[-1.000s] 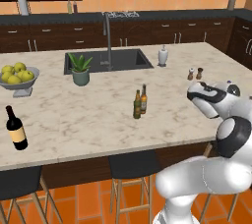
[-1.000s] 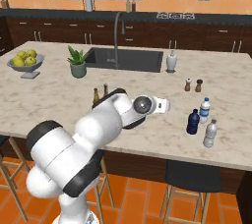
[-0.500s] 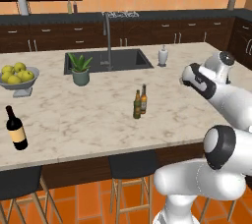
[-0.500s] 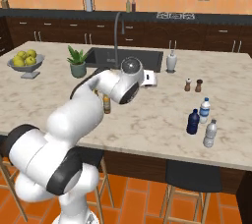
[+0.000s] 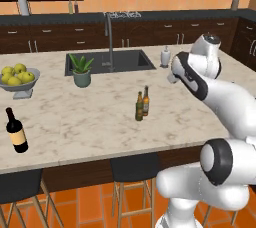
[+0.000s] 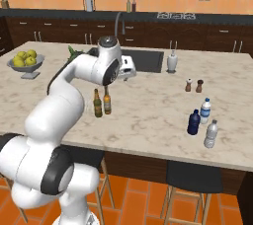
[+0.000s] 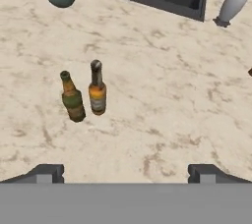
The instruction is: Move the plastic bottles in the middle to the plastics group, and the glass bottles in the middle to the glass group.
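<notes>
Two slim glass bottles stand together mid-counter: an olive green one [image 5: 139,107] [image 6: 98,103] [image 7: 73,98] and a brown one [image 5: 146,101] [image 6: 106,101] [image 7: 97,89]. My gripper [image 5: 172,74] [image 6: 129,68] [image 7: 125,174] hovers open and empty above the counter, in front and right of them, looking down at them. The squat dark blue plastic bottle [image 6: 193,122] stands at the right beside the water bottle with blue label [image 6: 205,111] and a pale clear bottle [image 6: 211,134]. The large dark wine bottle [image 5: 16,131] stands alone at the counter's far left.
A sink [image 5: 115,62] with a tall faucet lies behind the slim bottles, with a potted plant [image 5: 81,70] to its left and a soap dispenser [image 5: 165,57] to its right. A fruit bowl [image 5: 17,79] sits far left. Salt and pepper shakers [image 6: 193,86] stand right.
The arm has risen and swung its hand from the counter's right side toward the middle, nearer the two slim bottles. The jaws stayed open. No bottle has moved.
</notes>
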